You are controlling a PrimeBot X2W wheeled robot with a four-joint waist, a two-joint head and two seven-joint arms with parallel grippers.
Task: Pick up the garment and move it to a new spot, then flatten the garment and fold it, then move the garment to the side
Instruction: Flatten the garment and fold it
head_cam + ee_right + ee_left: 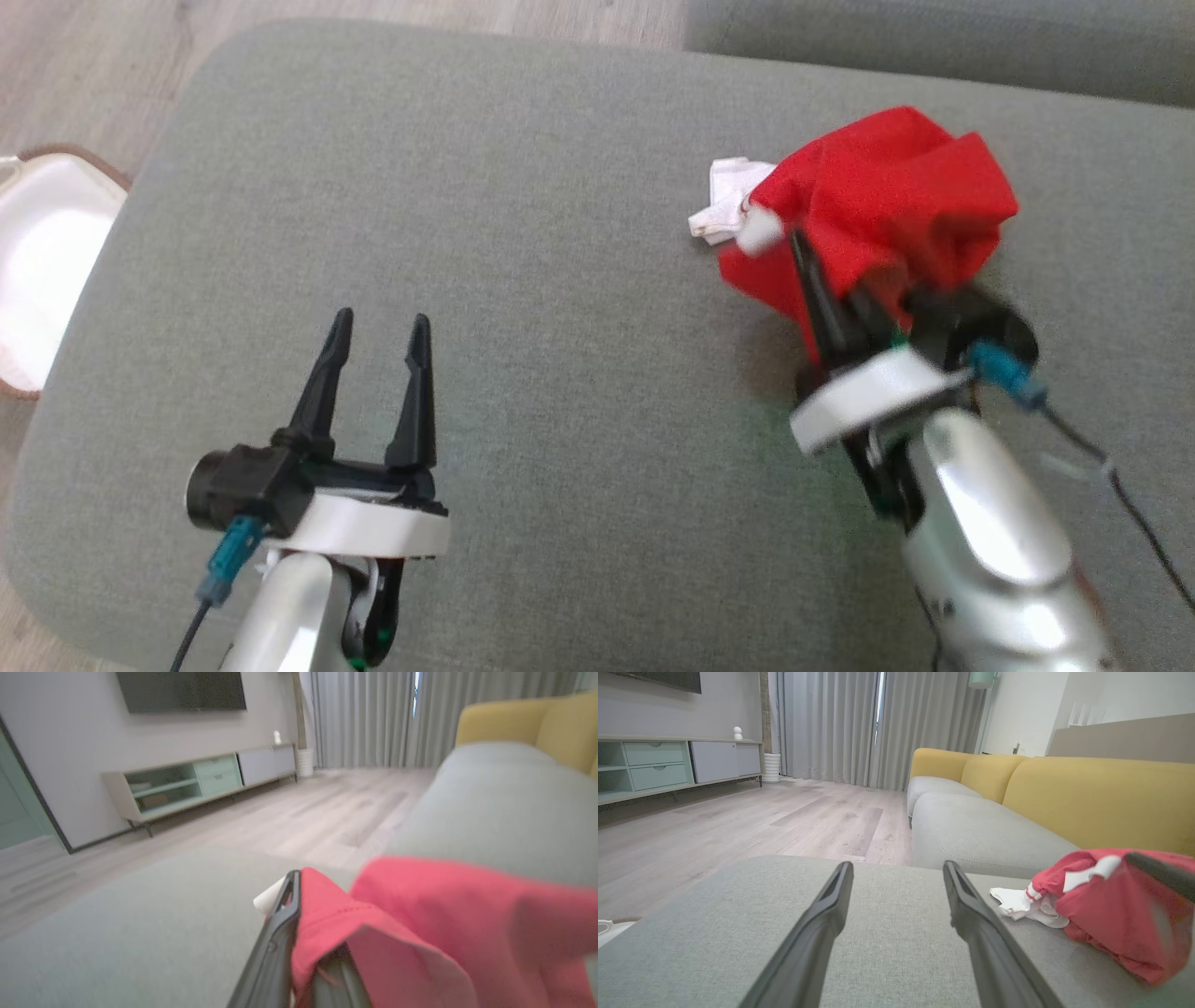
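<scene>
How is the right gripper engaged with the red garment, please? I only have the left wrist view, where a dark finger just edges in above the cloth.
Observer: The right gripper is shut on the red garment. In the right wrist view, red cloth is pinched between its fingers.
Operator: Thank you. Is the garment spread out at all?
Observer: No. From the head view it is bunched in a heap over the gripper, with its white part sticking out to the left on the grey cushion.
Operator: And how far off is my left gripper?
Observer: The left gripper is open over the cushion's left part, well apart from the garment.
</scene>
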